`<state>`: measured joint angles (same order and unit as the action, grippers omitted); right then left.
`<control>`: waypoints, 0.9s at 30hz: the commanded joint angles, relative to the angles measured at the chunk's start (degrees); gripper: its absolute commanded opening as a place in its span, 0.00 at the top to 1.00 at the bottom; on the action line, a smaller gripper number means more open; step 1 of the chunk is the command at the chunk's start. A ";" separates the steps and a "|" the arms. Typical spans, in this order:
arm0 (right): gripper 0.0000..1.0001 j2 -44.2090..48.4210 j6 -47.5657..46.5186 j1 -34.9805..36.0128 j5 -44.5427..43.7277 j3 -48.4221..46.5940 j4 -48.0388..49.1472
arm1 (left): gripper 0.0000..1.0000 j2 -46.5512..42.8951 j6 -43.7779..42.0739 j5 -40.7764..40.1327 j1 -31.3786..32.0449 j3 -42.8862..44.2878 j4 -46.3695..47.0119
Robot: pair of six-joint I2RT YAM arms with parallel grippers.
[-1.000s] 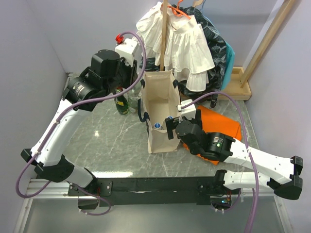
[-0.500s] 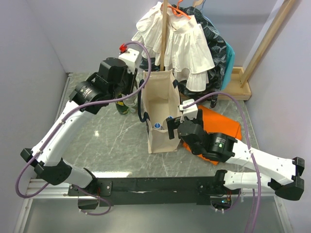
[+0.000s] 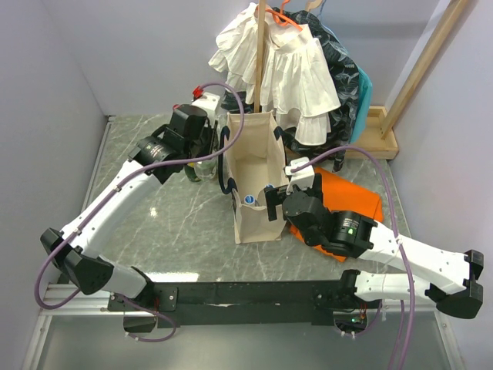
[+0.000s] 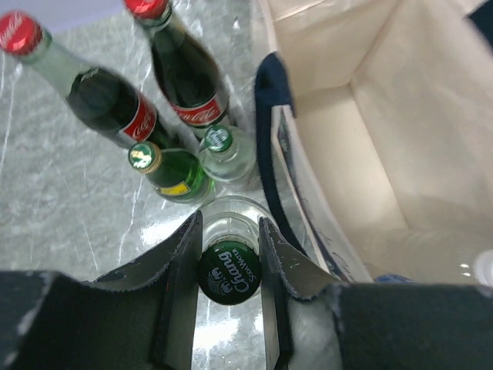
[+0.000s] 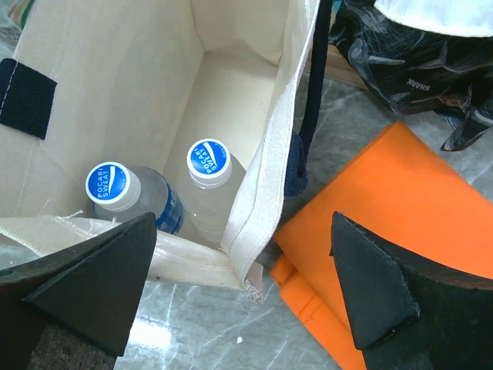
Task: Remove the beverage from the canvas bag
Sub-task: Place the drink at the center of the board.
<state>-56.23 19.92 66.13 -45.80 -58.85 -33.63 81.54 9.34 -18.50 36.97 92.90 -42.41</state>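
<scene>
Bottles with blue caps (image 5: 208,159) stand upright inside the canvas bag's (image 3: 258,223) near end beside the wide-open right tool (image 5: 243,222), while the left tool (image 4: 229,223) clamps a Chang-capped bottle (image 4: 229,274) outside its left wall.

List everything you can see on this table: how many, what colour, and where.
canvas bag: one, cream with navy handles, standing open mid-table
Pocari bottles: two, clear with blue-and-white caps, inside the bag
cola bottles: two, dark with red caps, left of the bag
gold-capped bottle: one, green, beside the colas
small bottle: one, clear with green cap, by the bag's wall
Chang bottle: one, clear with green cap, outside the bag
orange cloth: one, flat, right of the bag
clothes: white and dark, hanging behind the bag
left gripper: shut on the Chang bottle
right gripper: open, at the bag's corner
</scene>
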 commanded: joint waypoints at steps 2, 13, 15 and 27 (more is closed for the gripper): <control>0.00 0.94 0.21 0.32 -0.96 -0.30 1.55 | 0.99 -5.51 2.52 0.40 -2.60 -1.93 12.44; 0.00 0.42 0.38 0.32 -0.96 -0.48 1.46 | 0.99 -6.83 5.42 2.86 -4.80 -9.84 19.91; 0.00 0.24 0.20 0.32 -0.87 -0.56 1.46 | 0.99 -7.00 6.04 2.77 -4.89 -11.59 20.87; 0.00 -0.64 -0.50 0.32 -1.13 -1.09 1.81 | 0.99 -8.59 6.65 3.56 -4.89 -21.80 30.90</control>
<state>-56.77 19.84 66.13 -45.78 -58.83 -33.58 76.95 14.96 -15.22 32.25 70.08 -24.27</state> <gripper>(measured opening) 0.999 0.353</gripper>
